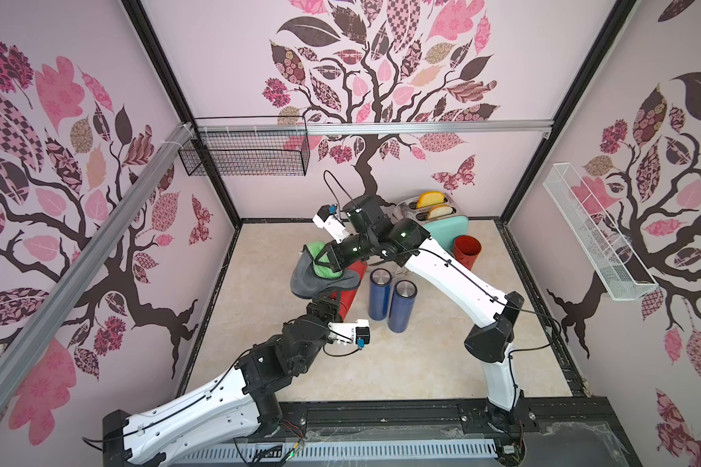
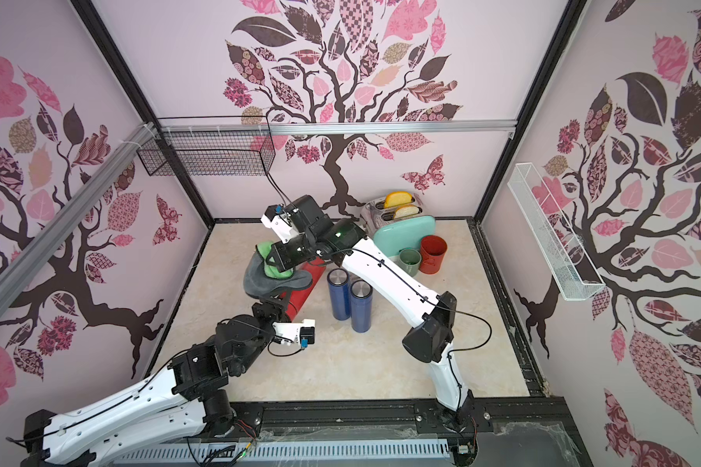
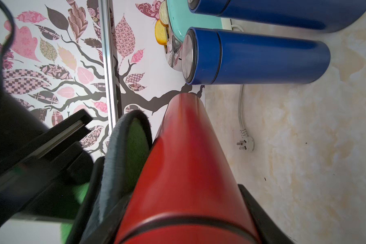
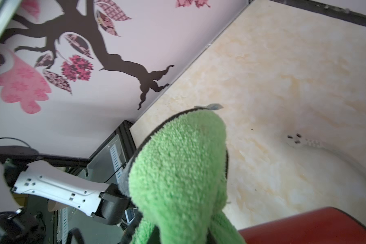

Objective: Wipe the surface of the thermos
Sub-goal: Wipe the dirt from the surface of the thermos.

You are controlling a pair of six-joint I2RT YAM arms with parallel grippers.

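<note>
- Red thermos (image 1: 348, 301) is held tilted near the table's middle, its long axis running from the left gripper (image 1: 327, 304) toward the back wall.
- Green-grey cloth (image 1: 320, 283) drapes across its upper flank.
- Left gripper clamps the thermos, seemingly at the cap end.
- Right gripper (image 1: 328, 262) pinches the cloth.

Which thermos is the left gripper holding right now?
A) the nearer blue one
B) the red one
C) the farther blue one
B: the left gripper is clamped on the tilted red thermos, while the two blue thermoses stand apart from it, upright on the table.
</note>
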